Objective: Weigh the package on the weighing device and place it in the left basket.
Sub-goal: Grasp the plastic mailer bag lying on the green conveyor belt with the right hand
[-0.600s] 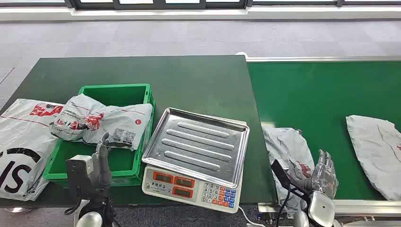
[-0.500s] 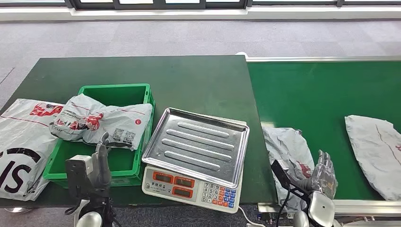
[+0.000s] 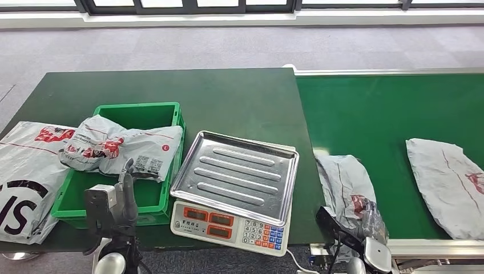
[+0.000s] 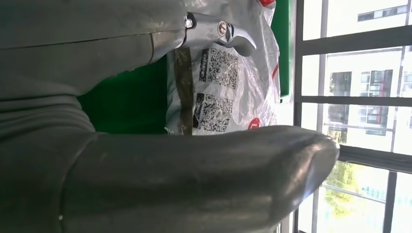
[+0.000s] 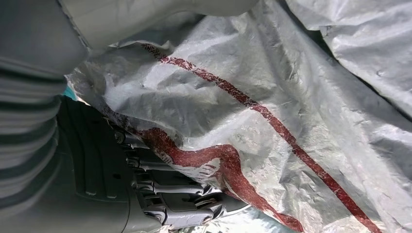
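A crumpled grey package (image 3: pixel 345 182) with red print lies on the green conveyor belt (image 3: pixel 388 114), close to its near edge. My right hand (image 3: pixel 372 224) sits on the package's near end. In the right wrist view the package (image 5: pixel 272 97) lies between the thumb and the curled fingers (image 5: pixel 165 204), which grip the film. The scale (image 3: pixel 237 174), with a bare steel tray, stands on the table. The green basket (image 3: pixel 137 107) is to its left. My left hand (image 3: pixel 126 191) stands upright and open at the basket's front edge, holding nothing.
A grey package (image 3: pixel 131 145) with QR labels (image 4: pixel 218 82) lies across the basket. A large white bag (image 3: pixel 25 171) lies left of the basket. Another grey package (image 3: pixel 445 182) rests at the belt's right side. The far strip of the dark green table (image 3: pixel 200 91) is bare.
Both packages on the belt have drifted left. My right hand has moved left and down from beside the near package onto its near end. The left hand has barely moved.
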